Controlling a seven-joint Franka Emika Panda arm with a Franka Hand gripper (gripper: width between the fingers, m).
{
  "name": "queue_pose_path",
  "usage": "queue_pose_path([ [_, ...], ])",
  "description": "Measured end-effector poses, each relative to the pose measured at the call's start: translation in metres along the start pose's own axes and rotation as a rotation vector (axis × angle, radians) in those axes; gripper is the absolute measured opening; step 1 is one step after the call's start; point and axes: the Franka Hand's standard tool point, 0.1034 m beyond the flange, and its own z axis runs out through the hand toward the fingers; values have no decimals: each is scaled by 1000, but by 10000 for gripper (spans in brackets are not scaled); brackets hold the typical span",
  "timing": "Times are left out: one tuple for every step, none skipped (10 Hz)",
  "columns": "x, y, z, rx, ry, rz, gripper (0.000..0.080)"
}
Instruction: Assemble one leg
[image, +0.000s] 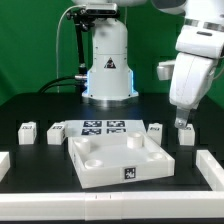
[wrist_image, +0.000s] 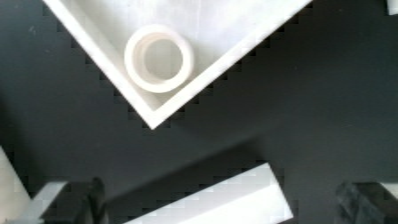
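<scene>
Exterior view: your gripper (image: 184, 122) hangs by the end of the white wall piece at that view's right and just off the tray piece (image: 120, 160). I'd guess you're lining up a grab.

Wrist view: the fingers (wrist_image: 63, 200) are spread with nothing pinched. The end of the white wall piece lies between them, its long axis running roughly finger to finger, slightly slanted.

Bare table (image: 40, 172) lies open on the exterior view's left of the tray piece (image: 100, 165), with small legs (image: 27, 131) standing behind.
</scene>
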Motion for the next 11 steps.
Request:
queue_pose_path([
  [0,0,0,0,0,0,650],
  [0,0,0,0,0,0,650],
  [0,0,0,0,0,0,650],
  [-1,0,0,0,2,-10,650],
  [-14,-2,5,14,17,-50,650],
  [-34,-7,11,43,29,-55,650],
  [-48,-9,17,69,31,-62,650],
  [-61,-5,22,78,29,-105,650],
  [-71,1,25,82,28,-126,650],
  [-70,0,25,83,28,-111,650],
  [-70,-1,25,83,28,-113,650],
])
